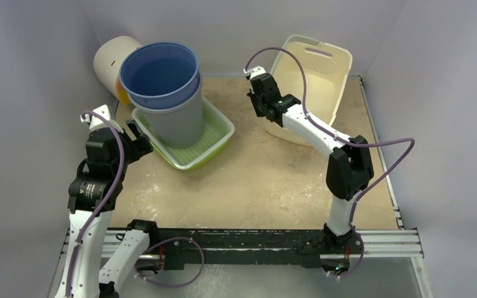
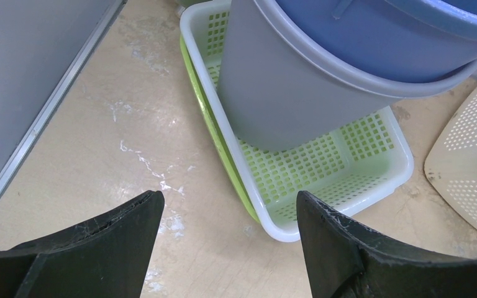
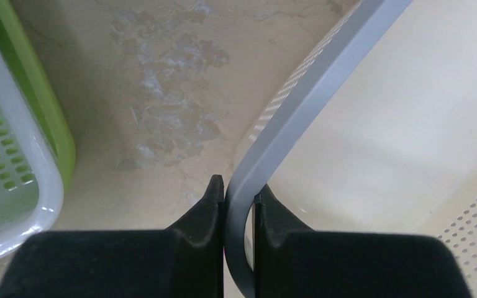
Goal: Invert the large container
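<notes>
The cream basket (image 1: 329,81), perforated, with a handle slot, stands tilted on the bench (image 1: 267,180) at 1 o'clock. The right fingers (image 3: 211,205) clench its rim. The left fingers (image 2: 130,223) are spread apart and hold nothing.

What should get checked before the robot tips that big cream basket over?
1. Right hand shut on the cream basket rim: ok.
2. Basket holds nothing: the inside that shows is bare, ok.
3. Left hand out of the way: open, by the mesh tray, apart from the basket, ok.
4. Room to turn: the stacked buckets stand off to the left, with bare table between, ok.
5. Grip firm enough for the whole flip: cannot tell.
6. Far rim free of the corner behind: cannot tell.
</notes>
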